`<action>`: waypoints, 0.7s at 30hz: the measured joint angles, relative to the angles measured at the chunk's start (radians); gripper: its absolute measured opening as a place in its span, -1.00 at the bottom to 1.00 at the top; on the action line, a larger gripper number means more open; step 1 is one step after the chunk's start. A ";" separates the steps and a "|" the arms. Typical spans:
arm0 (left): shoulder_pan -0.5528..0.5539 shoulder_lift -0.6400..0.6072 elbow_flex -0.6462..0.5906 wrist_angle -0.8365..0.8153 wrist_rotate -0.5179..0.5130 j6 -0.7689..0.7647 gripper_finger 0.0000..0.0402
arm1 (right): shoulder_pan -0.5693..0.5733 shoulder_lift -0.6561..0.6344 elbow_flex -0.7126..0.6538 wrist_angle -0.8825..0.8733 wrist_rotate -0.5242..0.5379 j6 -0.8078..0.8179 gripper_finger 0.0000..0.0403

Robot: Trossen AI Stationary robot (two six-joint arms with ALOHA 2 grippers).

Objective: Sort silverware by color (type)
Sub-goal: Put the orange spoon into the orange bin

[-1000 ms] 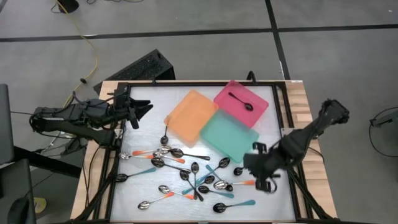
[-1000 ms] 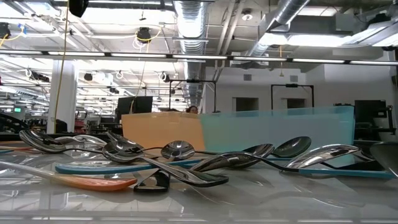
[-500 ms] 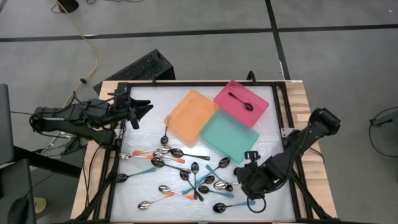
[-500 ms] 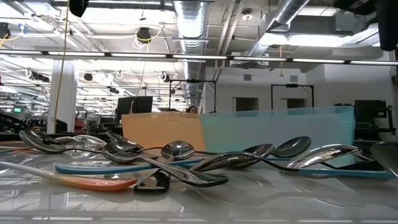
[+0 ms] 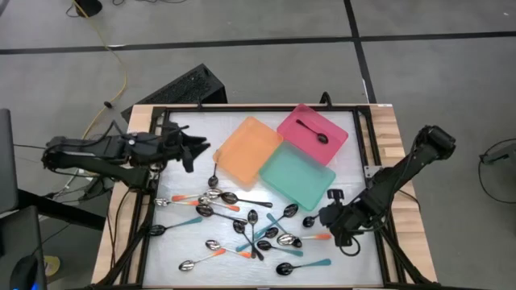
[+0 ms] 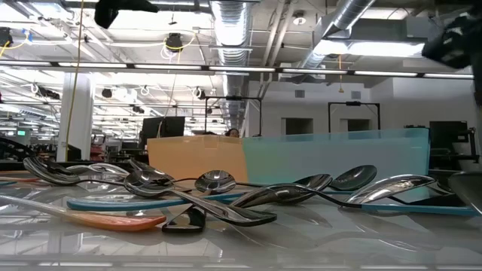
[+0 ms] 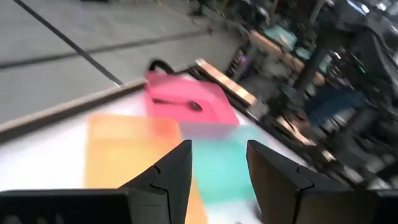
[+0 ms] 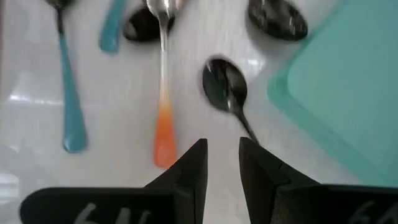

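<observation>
Right wrist view: right end effector [image 8: 222, 163], fingers slightly parted and empty, hovers over a black spoon [image 8: 225, 88] beside the teal tray [image 8: 339, 93]; straddle its thin handle squarely, then close. Left end effector [image 7: 217, 167] waits open.

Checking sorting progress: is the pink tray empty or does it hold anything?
Not empty. In the high view the pink tray holds one all-black spoon; the orange tray and teal tray show nothing inside.

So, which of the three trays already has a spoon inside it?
The pink tray, the one nearest the table's far edge. One all-black spoon lies in it; the orange tray and teal tray hold none.
</observation>
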 joint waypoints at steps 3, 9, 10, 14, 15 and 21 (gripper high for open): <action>0.000 0.043 0.000 -0.002 0.166 0.006 -0.31 | 0.001 0.001 -0.032 0.006 0.000 0.022 -0.50; -0.003 0.158 0.000 -0.062 0.446 0.066 -0.31 | 0.000 0.033 -0.075 0.052 0.000 0.113 -0.50; -0.005 0.179 0.000 -0.083 0.469 0.078 -0.31 | 0.001 0.039 -0.074 0.059 0.000 0.123 -0.50; -0.012 0.256 0.000 -0.229 0.467 0.085 -0.31 | 0.001 0.057 -0.074 0.097 -0.021 0.166 -0.50; -0.012 0.273 0.000 -0.277 0.455 0.072 -0.31 | 0.004 0.057 -0.074 0.107 -0.024 0.171 -0.50; -0.040 0.325 -0.017 -0.473 0.385 0.039 -0.31 | 0.006 0.057 -0.074 0.147 -0.024 0.191 -0.50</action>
